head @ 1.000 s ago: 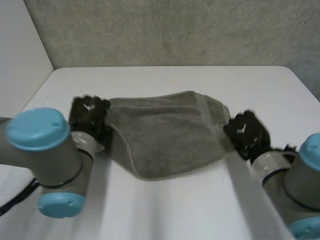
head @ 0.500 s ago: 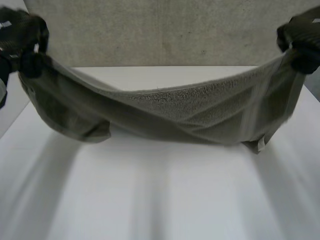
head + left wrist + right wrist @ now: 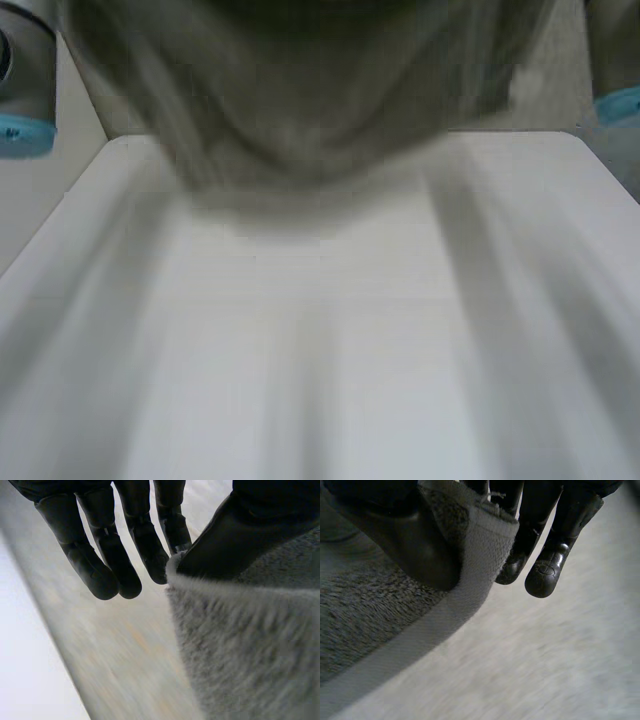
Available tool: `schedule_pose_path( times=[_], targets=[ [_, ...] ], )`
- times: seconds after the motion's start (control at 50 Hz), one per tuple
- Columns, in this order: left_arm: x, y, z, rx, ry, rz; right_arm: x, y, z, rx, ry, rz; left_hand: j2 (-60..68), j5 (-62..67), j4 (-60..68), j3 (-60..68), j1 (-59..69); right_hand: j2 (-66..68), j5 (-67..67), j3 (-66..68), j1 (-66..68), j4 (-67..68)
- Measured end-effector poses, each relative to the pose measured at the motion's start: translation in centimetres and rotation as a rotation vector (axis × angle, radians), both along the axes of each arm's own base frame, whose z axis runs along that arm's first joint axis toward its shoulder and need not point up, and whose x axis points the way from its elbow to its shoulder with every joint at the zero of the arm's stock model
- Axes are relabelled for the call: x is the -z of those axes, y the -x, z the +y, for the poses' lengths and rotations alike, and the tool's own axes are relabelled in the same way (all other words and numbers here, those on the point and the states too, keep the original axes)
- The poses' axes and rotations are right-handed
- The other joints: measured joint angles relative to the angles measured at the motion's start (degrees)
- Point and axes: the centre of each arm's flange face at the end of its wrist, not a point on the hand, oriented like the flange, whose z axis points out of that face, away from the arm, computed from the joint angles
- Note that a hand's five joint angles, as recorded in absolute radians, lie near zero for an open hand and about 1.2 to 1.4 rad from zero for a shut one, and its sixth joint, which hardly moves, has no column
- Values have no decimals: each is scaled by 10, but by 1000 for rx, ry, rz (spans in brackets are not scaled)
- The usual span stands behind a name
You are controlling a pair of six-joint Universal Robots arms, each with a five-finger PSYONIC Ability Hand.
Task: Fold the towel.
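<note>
The grey towel (image 3: 300, 90) hangs in the air above the far half of the white table (image 3: 320, 350), spread wide between my two raised arms, with its lower edge sagging in the middle. In the left wrist view my left hand (image 3: 125, 555) pinches a towel (image 3: 250, 655) corner between thumb and fingers. In the right wrist view my right hand (image 3: 545, 555) pinches the towel (image 3: 370, 620) by its banded hem, thumb against fingers.
My left arm's blue cap (image 3: 20, 130) is at the left edge and my right arm's blue cap (image 3: 620, 105) at the right edge. A grey wall (image 3: 540, 90) stands behind the table.
Both hands have lifted the towel off the table, pulled it out wide, and raised it higher until it hangs close before the head camera.
</note>
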Motion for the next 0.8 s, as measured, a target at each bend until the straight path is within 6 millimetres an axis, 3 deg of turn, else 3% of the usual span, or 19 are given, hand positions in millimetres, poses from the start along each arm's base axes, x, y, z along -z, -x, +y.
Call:
schedule_pose_path(
  times=[0.06,0.14,0.22,0.26,0.4,0.48,0.54,0.62,0.68,0.8],
  targets=[
    [-3,-5,1,8,53,54,0,2,8,-33,7,-17,0,0,0,0,0,0,0,0,0,0],
    [24,-9,-2,17,-4,55,33,0,7,-67,-112,37,0,3,0,0,0,0,0,0,0,0],
    [88,-9,-2,46,-180,-16,85,-2,4,-79,-312,130,0,3,0,1,0,0,0,0,-1,0],
    [109,-9,1,61,-241,-43,103,-2,3,-78,-379,160,0,3,0,1,0,0,0,0,-1,0],
    [202,-11,24,116,-473,-167,199,1,3,-62,-667,293,0,3,4,1,0,0,0,0,-1,0],
    [242,-16,41,112,-548,-258,252,6,11,-50,-803,373,0,3,4,1,0,0,0,0,-1,0],
    [261,-21,55,100,-584,-329,278,11,21,-44,-876,422,0,3,4,1,0,0,0,0,-1,0],
    [270,-27,73,91,-601,-405,285,23,34,-27,-918,446,0,3,4,2,0,0,0,0,-1,0],
    [262,-34,88,86,-585,-439,267,37,42,-1,-905,430,0,3,4,2,0,0,0,0,-1,0],
    [223,-54,114,49,-508,-440,214,65,64,27,-860,385,0,3,4,2,0,0,0,0,-1,0]
  ],
)
